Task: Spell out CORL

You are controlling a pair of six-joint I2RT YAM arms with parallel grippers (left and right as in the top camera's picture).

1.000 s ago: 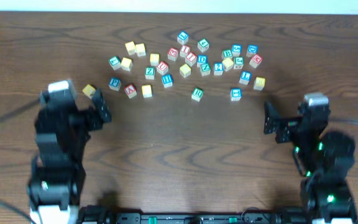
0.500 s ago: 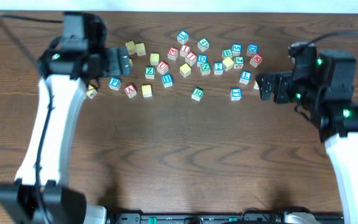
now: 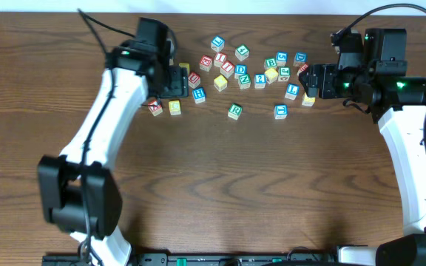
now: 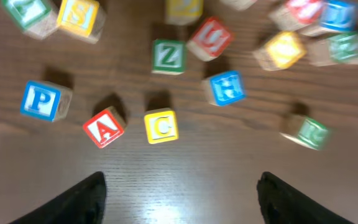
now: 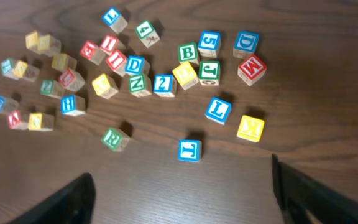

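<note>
A yellow cube with a pale "C" lies just ahead of my open, empty left gripper, between its fingers' lines; overhead the cube sits below that gripper. The green "R" cube lies alone below the pile, and also shows in the left wrist view and the right wrist view. The blue "L" cube is just left of my open, empty right gripper, ahead of it in the right wrist view. Other yellow cubes lie in the pile; I cannot read an "O".
Many other letter cubes are scattered along the table's far side: red "A", blue "P", green "Z", blue "H", blue "T", a yellow cube next to the "L". My left arm hides some cubes at far left.
Both arms have swung up from the near side to the cubes. The left gripper has moved right to the "C" cube; the right has come close to the "L" cube.
</note>
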